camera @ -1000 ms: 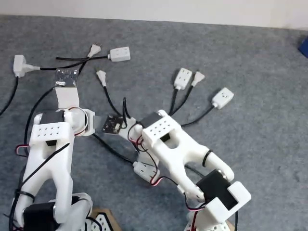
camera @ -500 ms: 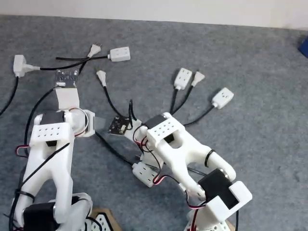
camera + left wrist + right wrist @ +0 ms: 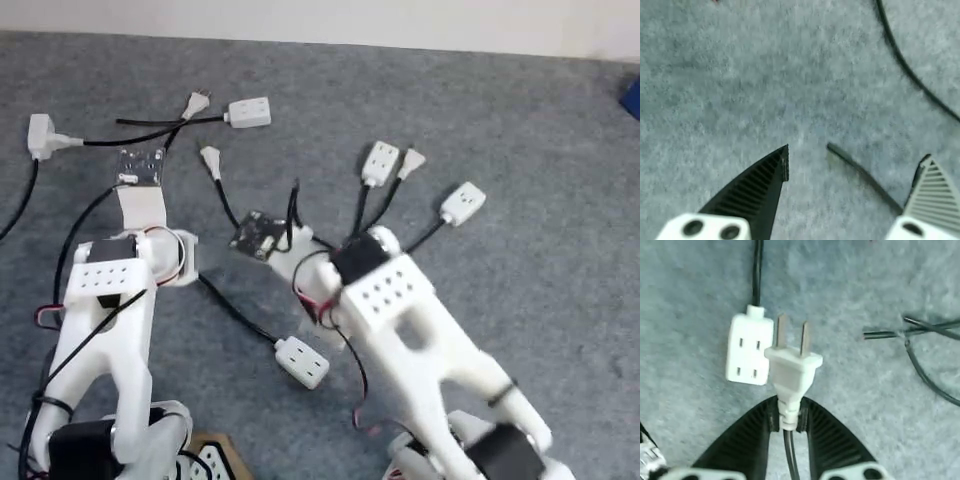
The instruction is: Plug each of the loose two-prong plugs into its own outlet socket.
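My right gripper (image 3: 787, 412) is shut on the neck of a white two-prong plug (image 3: 790, 367), where its black cable leaves. The prongs point away from the fingers. Just beside the plug, and partly behind it, lies a white outlet block (image 3: 749, 350) with a black cable. My left gripper (image 3: 856, 155) stands open over the grey carpet, with a black cable end (image 3: 860, 172) lying between its fingers. In the high view, loose plugs (image 3: 210, 157) (image 3: 197, 102) (image 3: 411, 158) and outlet blocks (image 3: 250, 112) (image 3: 380, 162) (image 3: 462, 202) (image 3: 302, 360) are scattered on the carpet.
A white adapter (image 3: 40, 132) with a cable in it lies at the far left. Black cables (image 3: 230, 305) run between the two arms, and more cables (image 3: 912, 340) cross near the held plug. A dark cable (image 3: 905, 65) passes beyond the left gripper.
The right arm has lifted its gripper and swung its body to the right, uncovering the outlet block near the front. The left arm has barely moved.
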